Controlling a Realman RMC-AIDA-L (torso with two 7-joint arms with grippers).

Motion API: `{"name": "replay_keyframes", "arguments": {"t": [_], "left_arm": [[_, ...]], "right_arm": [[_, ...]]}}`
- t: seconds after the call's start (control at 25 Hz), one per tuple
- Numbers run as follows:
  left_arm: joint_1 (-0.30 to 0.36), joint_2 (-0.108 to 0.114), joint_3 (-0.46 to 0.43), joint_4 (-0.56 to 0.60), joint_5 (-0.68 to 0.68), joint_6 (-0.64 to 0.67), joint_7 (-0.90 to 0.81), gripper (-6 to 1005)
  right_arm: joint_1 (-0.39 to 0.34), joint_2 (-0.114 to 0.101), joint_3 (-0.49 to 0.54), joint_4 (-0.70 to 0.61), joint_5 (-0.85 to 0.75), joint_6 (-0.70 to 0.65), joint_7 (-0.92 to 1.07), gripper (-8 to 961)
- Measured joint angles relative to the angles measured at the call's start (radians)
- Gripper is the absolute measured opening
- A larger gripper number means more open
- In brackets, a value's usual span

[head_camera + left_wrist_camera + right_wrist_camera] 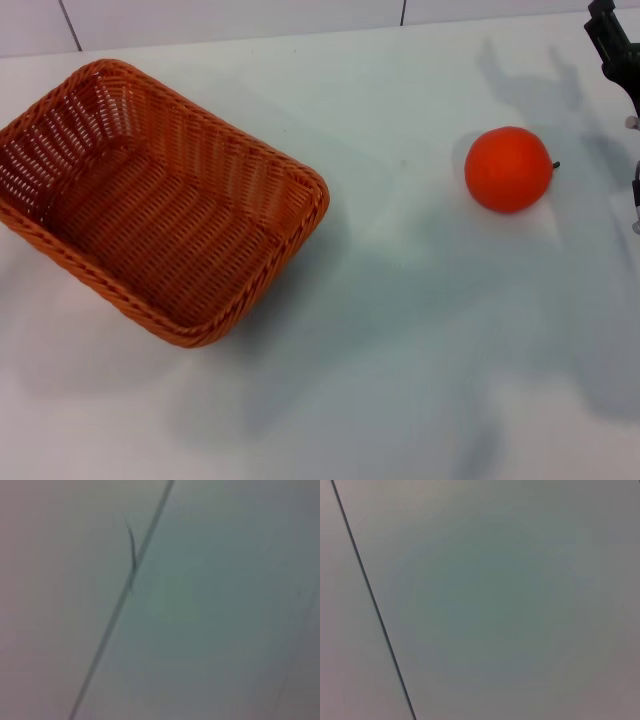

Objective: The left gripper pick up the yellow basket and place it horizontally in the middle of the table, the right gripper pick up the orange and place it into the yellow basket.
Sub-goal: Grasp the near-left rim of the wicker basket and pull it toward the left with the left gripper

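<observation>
The yellow basket, an orange-brown woven wicker basket, stands empty on the left of the white table, turned at an angle. The orange lies on the table at the right, apart from the basket. The right gripper shows only as a black part at the far right edge, up and to the right of the orange, not touching it. The left gripper is out of view. Both wrist views show only blank grey surface with a dark line.
A tiled wall runs along the table's far edge. Bare table lies between the basket and the orange and along the front.
</observation>
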Motion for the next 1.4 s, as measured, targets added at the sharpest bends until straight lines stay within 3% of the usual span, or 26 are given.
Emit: {"name": "replay_keyframes", "arguments": {"t": [0.2, 0.44, 0.56, 0.68, 0.84, 1.0, 1.4], "left_arm": [[0.009, 0.015, 0.248, 0.269, 0.009, -0.067, -0.306, 797], [-0.019, 0.016, 0.347, 0.471, 0.148, -0.085, -0.494, 798], [-0.088, 0.017, 0.448, 0.634, 0.376, -0.143, -0.670, 798], [-0.125, 0.010, 0.520, 0.688, 0.505, -0.196, -0.745, 798], [-0.196, 0.005, 0.596, 0.703, 0.676, -0.236, -0.803, 797], [-0.259, -0.005, 0.613, 0.673, 0.820, -0.272, -0.829, 797], [-0.354, -0.007, 0.616, 0.561, 1.007, -0.345, -0.860, 798]], "right_arm": [[-0.006, 0.000, 0.002, 0.000, 0.003, 0.010, 0.001, 947], [-0.008, 0.000, 0.007, 0.000, 0.003, 0.022, 0.001, 947], [-0.008, 0.000, 0.009, -0.001, 0.003, 0.023, 0.001, 947], [-0.007, 0.000, 0.015, -0.001, 0.004, 0.024, 0.001, 947], [-0.007, 0.000, 0.021, -0.001, 0.004, 0.028, 0.001, 947], [-0.007, -0.001, 0.024, -0.001, 0.004, 0.046, 0.001, 947], [0.000, 0.000, 0.021, 0.001, 0.001, 0.063, 0.001, 945]]}}
